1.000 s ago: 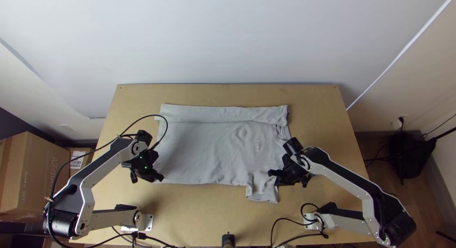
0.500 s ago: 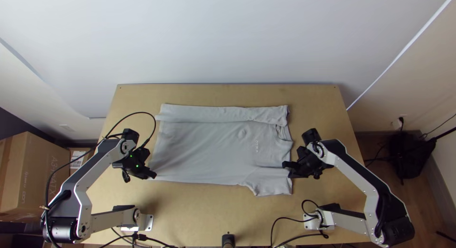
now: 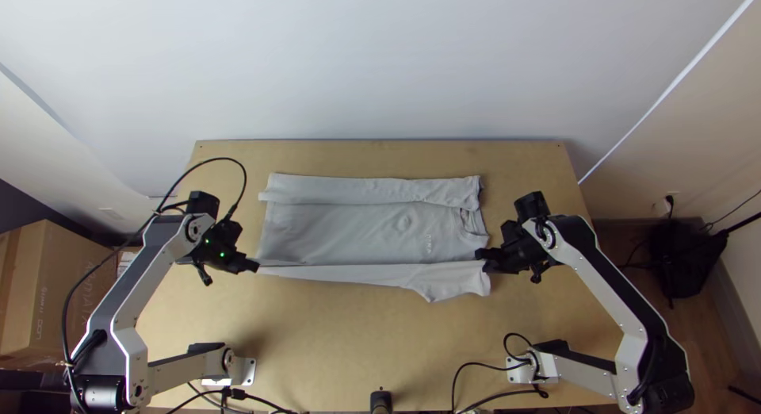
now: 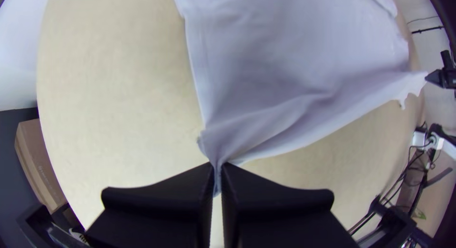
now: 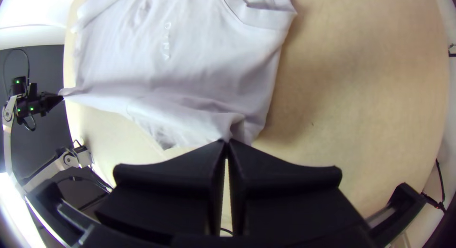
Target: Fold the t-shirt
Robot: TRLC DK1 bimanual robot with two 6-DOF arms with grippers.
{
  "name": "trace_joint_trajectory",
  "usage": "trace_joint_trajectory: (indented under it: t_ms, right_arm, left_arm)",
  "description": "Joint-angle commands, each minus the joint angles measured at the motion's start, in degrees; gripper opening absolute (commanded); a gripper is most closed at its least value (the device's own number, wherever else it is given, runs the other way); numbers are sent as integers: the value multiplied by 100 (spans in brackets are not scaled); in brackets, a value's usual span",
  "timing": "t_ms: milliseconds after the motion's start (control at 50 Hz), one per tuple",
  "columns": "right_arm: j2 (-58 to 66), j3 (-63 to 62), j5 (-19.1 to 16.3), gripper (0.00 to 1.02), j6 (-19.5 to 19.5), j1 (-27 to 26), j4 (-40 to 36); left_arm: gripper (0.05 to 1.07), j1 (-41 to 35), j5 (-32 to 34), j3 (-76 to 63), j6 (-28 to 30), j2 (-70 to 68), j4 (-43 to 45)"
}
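Note:
A light grey t-shirt (image 3: 357,231) lies sideways on the table, neckline toward the right, its far side folded over in a long strip. Its near edge is raised and stretched between both grippers, with a sleeve hanging at the right. My left gripper (image 3: 255,266) is at the near left corner; in the left wrist view the left gripper (image 4: 217,168) is shut on a gathered bit of the t-shirt (image 4: 285,62). My right gripper (image 3: 485,259) is at the near right; in the right wrist view the right gripper (image 5: 226,144) is shut on the cloth near the sleeve of the t-shirt (image 5: 190,72).
The wooden table (image 3: 341,350) is bare in front of the shirt and along its far edge. Black cables (image 3: 495,392) lie by the right arm's base, and a dark post (image 3: 381,401) stands at the near edge. Cardboard boxes (image 3: 59,291) stand left of the table.
Both grippers have moved apart and then away from the table's near edge, drawing the near edge of the shirt taut and up the picture. The sleeve has swung along with it.

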Motion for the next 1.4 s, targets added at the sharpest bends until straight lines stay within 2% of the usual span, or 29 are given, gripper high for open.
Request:
trace_joint_trajectory:
  t_ms: [0, 520, 1100, 1380]
  right_arm:
    - [183, 263, 52, 2, 12, -3, 0]
    - [1335, 1458, 61, 2, 12, -135, 703]
    - [3207, 3620, 61, 2, 21, -346, 843]
    - [4068, 4306, 131, 2, 109, -496, 1063]
  left_arm:
    - [8, 28, 109, 283, -266, 167, 67]
    - [8, -16, 249, 1452, -1057, 1256, 911]
    - [8, -78, 293, 3913, -1391, 3111, 990]
    - [8, -104, 293, 4555, -1479, 3893, 973]
